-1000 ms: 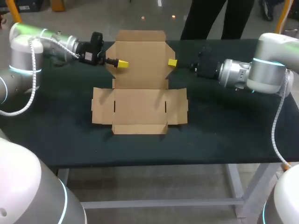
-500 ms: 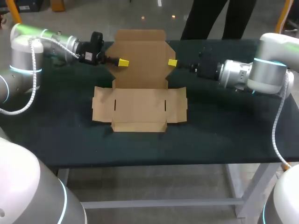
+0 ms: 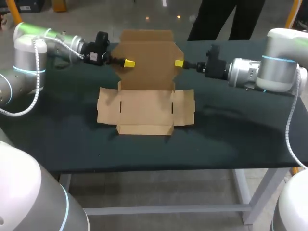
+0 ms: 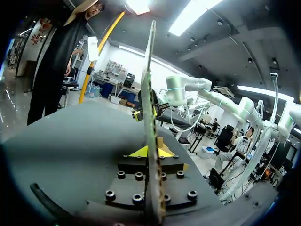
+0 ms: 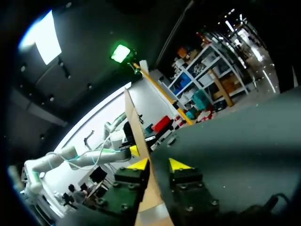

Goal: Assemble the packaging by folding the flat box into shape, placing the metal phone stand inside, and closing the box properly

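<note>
The brown cardboard box [image 3: 144, 109] lies unfolded on the dark table in the head view. Its rear panel [image 3: 147, 55] is raised steeply off the table. My left gripper [image 3: 128, 63] is shut on that panel's left edge; in the left wrist view the cardboard edge [image 4: 149, 94] runs straight between the yellow tips of my left gripper [image 4: 150, 151]. My right gripper [image 3: 179, 63] is at the panel's right edge. In the right wrist view the cardboard [image 5: 133, 125] stands between the parted tips of my right gripper [image 5: 159, 165], against one finger only. No metal phone stand shows.
The dark table top [image 3: 240, 139] extends on both sides of the box and in front of it. The table's front edge [image 3: 159, 169] runs a short way ahead of the box's front flap.
The rear panel has tipped up steeper. The left gripper has closed on the panel. The right gripper's fingers have parted.
</note>
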You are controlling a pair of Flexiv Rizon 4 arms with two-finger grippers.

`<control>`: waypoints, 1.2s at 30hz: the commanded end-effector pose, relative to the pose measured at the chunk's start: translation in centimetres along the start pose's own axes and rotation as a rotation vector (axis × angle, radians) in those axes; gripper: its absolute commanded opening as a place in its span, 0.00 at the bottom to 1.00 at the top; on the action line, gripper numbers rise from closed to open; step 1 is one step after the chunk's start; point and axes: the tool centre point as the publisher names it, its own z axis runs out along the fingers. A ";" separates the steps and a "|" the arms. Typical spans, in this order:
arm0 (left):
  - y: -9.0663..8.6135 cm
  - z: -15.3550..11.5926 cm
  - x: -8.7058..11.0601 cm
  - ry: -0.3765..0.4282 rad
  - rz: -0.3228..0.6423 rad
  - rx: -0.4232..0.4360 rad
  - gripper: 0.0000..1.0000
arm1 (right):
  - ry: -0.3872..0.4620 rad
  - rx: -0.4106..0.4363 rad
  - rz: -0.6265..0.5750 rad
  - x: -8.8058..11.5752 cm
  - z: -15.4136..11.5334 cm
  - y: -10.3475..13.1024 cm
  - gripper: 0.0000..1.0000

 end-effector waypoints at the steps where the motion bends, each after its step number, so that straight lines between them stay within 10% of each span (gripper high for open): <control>1: -0.3 -0.3 -0.5 0.040 0.004 -0.002 0.00 | -0.102 0.013 -0.006 1.7 -2.5 0.5 0.29; 8: -1.0 -0.3 -0.8 0.024 0.025 0.006 0.00 | -0.180 0.016 -0.025 3.1 -6.0 0.1 0.23; 12: -1.3 -0.1 -1.1 0.012 0.047 0.013 0.00 | -0.234 0.047 -0.061 4.1 -7.2 -0.7 0.00; 36: -3.9 1.2 -0.5 -0.171 0.089 0.008 0.00 | -0.369 0.185 -0.168 6.5 -12.8 -7.4 0.00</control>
